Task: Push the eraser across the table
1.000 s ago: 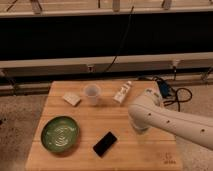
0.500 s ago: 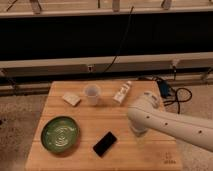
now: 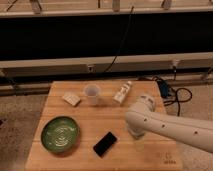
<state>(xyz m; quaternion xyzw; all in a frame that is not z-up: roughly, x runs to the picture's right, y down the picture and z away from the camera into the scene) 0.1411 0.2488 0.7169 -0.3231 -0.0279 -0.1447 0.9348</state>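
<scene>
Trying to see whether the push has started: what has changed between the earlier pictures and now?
The arm lowered its rounded end slightly, staying above and to the right of the eraser. The gripper is hidden beneath that end. Nothing was visibly taken hold of or let go. The eraser, green plate, cup, beige block and white box stayed put on the table.

Views: one camera only.
Vantage: raised above the table [image 3: 100,112], off its near side, looking down at a slant.
Facing: toward 12 o'clock, where a dark wall band [image 3: 60,40] spans the frame.
Nearness: middling; the tabletop nearly fills the lower half, reaching the frame edge at 6 o'clock.
Gripper [image 3: 135,134]: at the tip of the arm [image 3: 175,129] entering from 4 o'clock, over the table centre-right.
</scene>
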